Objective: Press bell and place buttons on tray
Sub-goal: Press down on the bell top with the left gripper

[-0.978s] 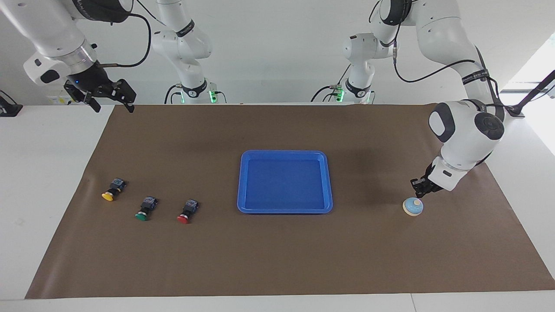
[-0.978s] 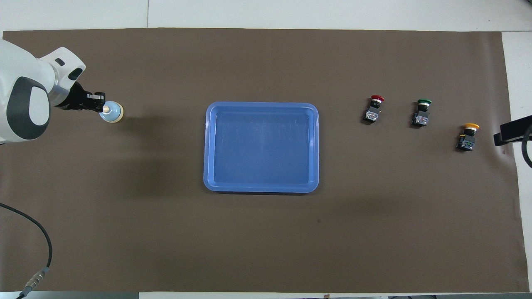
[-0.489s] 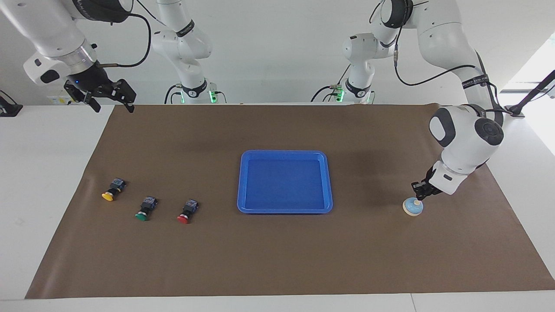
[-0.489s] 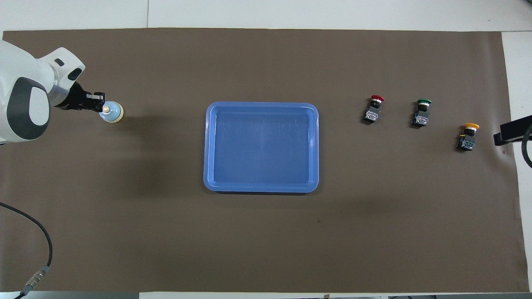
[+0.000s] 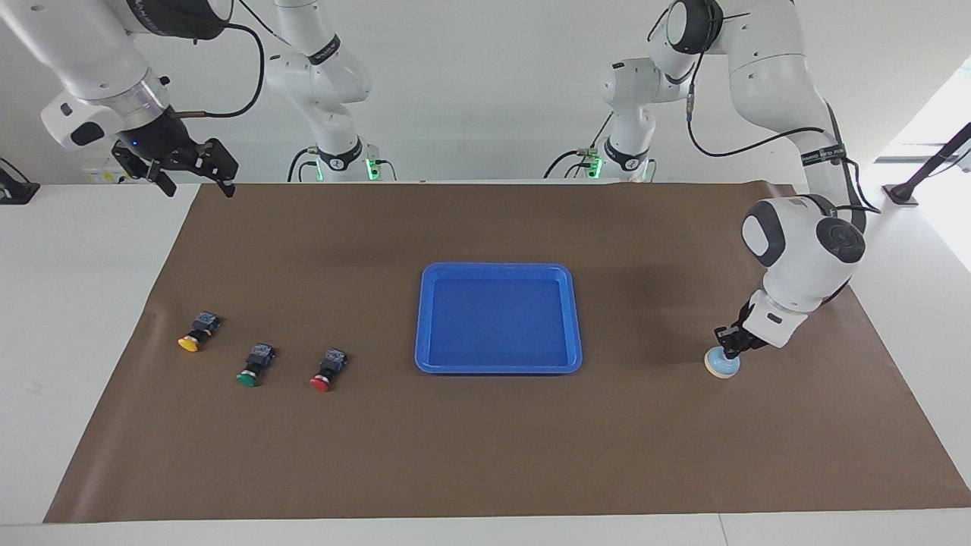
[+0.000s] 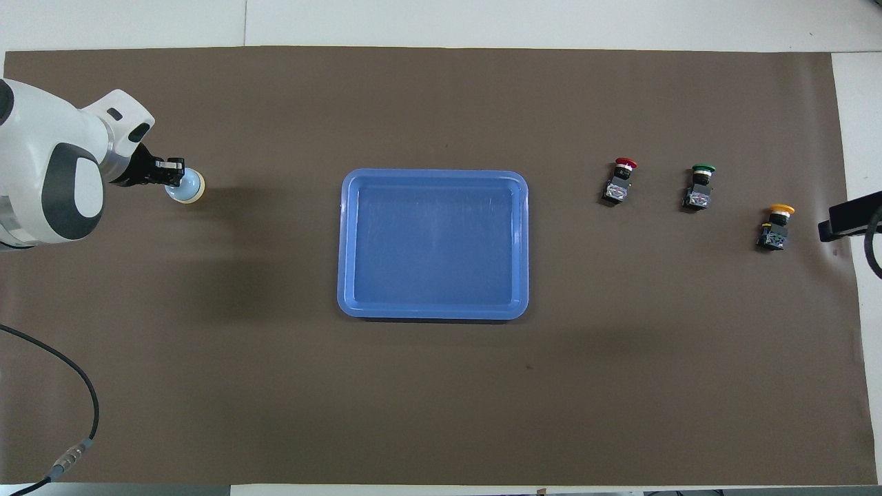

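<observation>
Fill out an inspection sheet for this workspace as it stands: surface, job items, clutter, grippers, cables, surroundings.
Surface: brown mat covers a white table.
Tray: blue tray mid-mat, nothing in it.
Bell: bell at the left arm's end of the mat.
Buttons: red button, green button and yellow button on the mat toward the right arm's end, none on the tray.
Clutter: nothing seen.
Left gripper: left gripper shut, tips down on the bell's top.
Right gripper: right gripper open, waiting raised over the mat's corner nearest the right arm.
Cables: black cable hangs from the left arm, above the mat.
Surroundings: plain white wall.
</observation>
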Robot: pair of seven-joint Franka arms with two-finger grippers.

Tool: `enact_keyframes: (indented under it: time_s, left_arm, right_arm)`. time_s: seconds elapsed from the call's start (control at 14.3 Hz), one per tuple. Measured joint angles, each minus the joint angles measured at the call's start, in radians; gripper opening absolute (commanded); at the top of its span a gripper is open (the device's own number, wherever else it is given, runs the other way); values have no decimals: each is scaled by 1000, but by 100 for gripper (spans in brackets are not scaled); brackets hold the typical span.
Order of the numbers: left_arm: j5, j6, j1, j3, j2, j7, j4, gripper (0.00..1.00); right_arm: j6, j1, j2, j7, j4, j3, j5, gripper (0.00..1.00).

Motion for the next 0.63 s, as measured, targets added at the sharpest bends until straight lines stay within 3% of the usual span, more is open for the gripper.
enact_keyframes:
  time_s: [0.63]
  left_arm:
    - [0,3,1,0,-19,1,-18,0]
  right_arm:
    - [0,0,0,0,0,0,0,100]
